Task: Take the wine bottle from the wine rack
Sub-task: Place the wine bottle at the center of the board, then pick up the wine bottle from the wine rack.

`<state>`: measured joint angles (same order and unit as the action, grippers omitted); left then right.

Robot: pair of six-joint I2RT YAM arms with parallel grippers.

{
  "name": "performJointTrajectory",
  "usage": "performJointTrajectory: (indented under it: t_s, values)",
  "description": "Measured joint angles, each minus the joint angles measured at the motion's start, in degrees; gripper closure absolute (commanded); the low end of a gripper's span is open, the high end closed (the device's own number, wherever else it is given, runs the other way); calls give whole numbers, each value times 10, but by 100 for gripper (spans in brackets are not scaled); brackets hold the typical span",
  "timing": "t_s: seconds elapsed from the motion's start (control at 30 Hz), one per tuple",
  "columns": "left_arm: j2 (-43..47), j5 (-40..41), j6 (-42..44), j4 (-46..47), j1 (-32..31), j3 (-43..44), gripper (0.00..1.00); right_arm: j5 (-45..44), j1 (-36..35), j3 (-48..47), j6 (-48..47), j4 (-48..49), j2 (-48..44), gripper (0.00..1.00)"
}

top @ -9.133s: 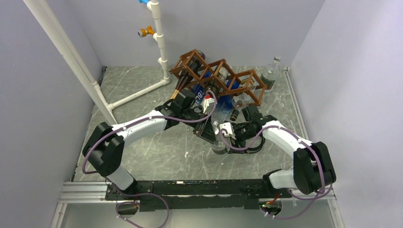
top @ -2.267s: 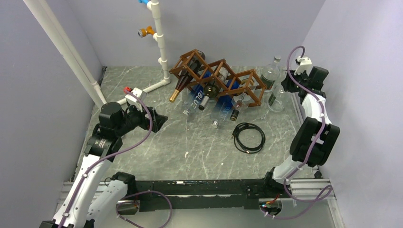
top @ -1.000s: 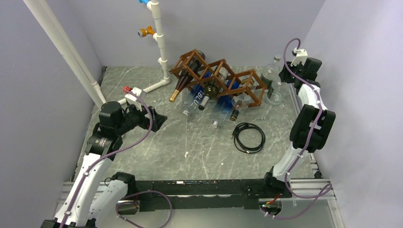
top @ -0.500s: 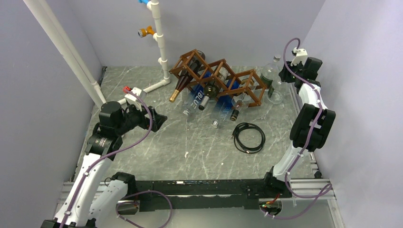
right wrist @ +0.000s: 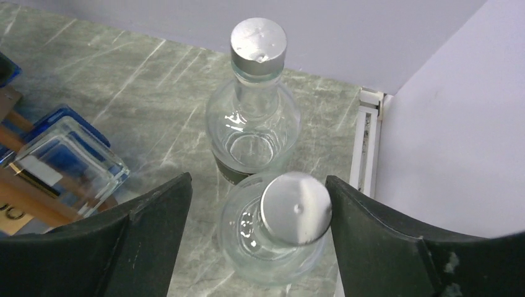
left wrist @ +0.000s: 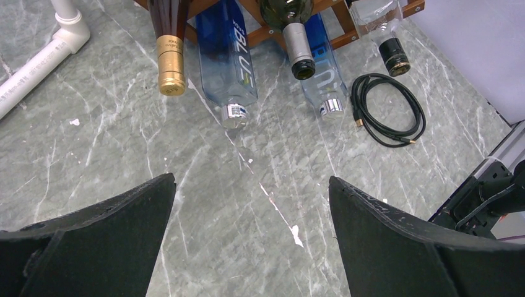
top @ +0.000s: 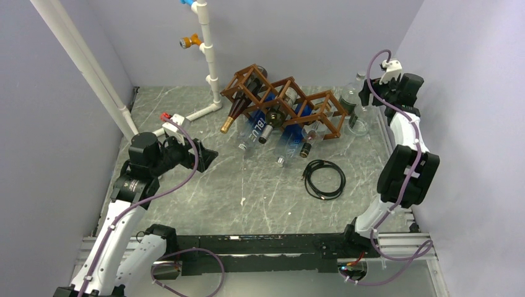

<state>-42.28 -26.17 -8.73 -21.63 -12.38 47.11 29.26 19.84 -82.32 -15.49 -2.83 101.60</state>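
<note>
Marble tabletop (top: 247, 192), far corner: right gripper (right wrist: 257, 185) newly spread over clear bottle (right wrist: 295, 207); left gripper (left wrist: 251, 182) agape.

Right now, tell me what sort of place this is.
Likely a robot test cell: plain walls box in the table, white PVC pipes stand at the back, a metal rail fronts it.

arms (top: 105, 238): white links, black joints | cables (top: 197, 162): purple | claw fingers (left wrist: 93, 241): matte black wedges | base rail (top: 260, 244): black
</note>
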Motion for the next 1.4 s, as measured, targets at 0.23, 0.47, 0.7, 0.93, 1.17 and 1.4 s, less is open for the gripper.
performJointTrajectory:
  t_s: [0.23, 0.47, 0.7, 0.93, 1.17, 1.4]
  values:
    - [5, -5, -1, 1, 1, 0, 1, -4, 2, 50, -5, 5, -68, 6]
    - [13, -12, -5, 12, 3, -2, 0, 0, 23, 125, 12, 8, -151, 4]
    - [9, -26, -22, 23, 7, -7, 0, 45, 57, 186, 38, 4, -246, 2]
    - [-10, -56, -43, 34, 7, -19, 0, 126, 64, 199, 35, -65, -317, 1]
    - [-11, -73, -55, 48, 7, -22, 1, 198, 64, 228, 26, -138, -397, 1]
    - [-24, -90, -64, 51, 7, -31, 1, 254, 64, 272, 27, -162, -458, 0]
